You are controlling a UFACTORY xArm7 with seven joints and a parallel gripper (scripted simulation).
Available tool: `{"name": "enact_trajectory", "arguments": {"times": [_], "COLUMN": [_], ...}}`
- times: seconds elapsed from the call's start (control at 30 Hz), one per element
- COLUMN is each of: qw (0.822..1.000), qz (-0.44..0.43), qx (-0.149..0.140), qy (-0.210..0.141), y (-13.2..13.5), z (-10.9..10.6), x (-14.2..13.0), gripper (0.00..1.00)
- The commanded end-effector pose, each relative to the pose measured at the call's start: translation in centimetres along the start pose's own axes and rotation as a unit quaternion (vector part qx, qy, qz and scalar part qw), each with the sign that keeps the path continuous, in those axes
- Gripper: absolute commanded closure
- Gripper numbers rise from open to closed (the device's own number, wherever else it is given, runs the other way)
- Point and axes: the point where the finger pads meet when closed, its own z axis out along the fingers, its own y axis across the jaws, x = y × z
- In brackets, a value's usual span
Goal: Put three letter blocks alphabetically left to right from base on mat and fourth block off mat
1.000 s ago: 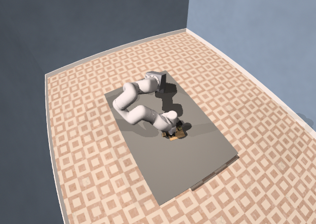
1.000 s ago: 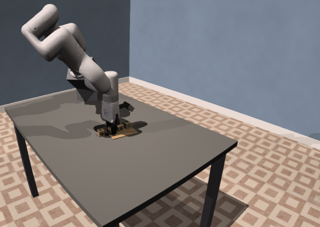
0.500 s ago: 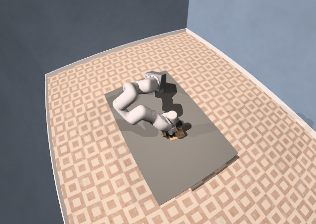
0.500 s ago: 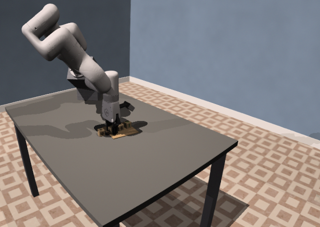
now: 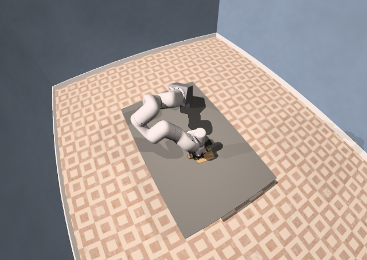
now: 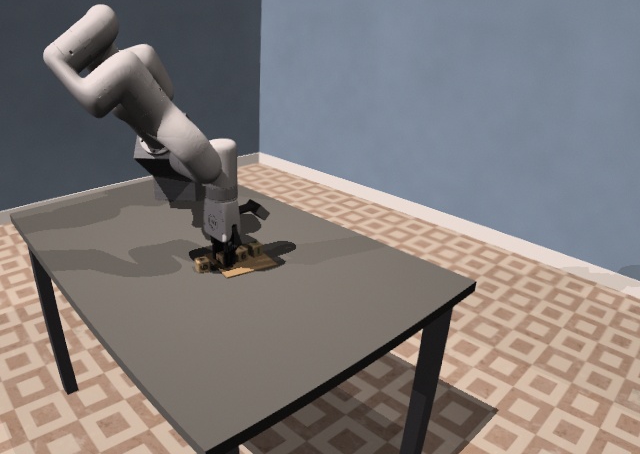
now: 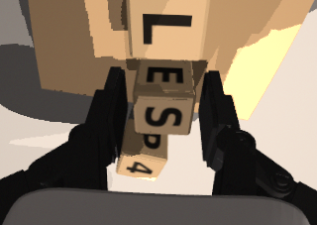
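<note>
In the wrist view two wooden blocks lie in a row: L (image 7: 165, 27) and S (image 7: 164, 118), letters on top. L rests on the tan mat (image 7: 73, 21) (image 6: 242, 271) (image 5: 203, 160). I cannot tell whether S lies fully on it. A third block (image 7: 142, 165) (image 6: 204, 264), with a 4 on top, sits just past S by the mat's edge. My gripper (image 7: 163, 88) (image 6: 225, 246) is low over the row. It is open, its black fingers either side of the S block with a gap on each side. In the top view the arm hides most of the blocks.
The grey table (image 6: 310, 309) (image 5: 207, 192) carries the mat near its middle. The robot's base (image 5: 185, 94) stands at the far end. The table's front edge lies well away from the blocks.
</note>
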Motion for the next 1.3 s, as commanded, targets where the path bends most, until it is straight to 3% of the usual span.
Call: {"name": "enact_trajectory", "arguments": {"times": [0.0, 0.3, 0.73, 0.77, 1.27], "qw": [1.0, 1.0, 1.0, 1.0, 1.0], "qz": [-0.001, -0.001, -0.001, -0.001, -0.001], "qx": [-0.002, -0.002, -0.002, -0.002, -0.002], "qy": [0.001, 0.001, 0.001, 0.001, 0.001], "y": [0.1, 0.1, 0.1, 0.1, 0.1], "z": [-1.5, -6.2, -8.4, -8.4, -8.4], "x": [0.1, 0.1, 0.1, 0.1, 0.1], "gripper": [0.53, 0.53, 0.53, 0.0, 0.0]}}
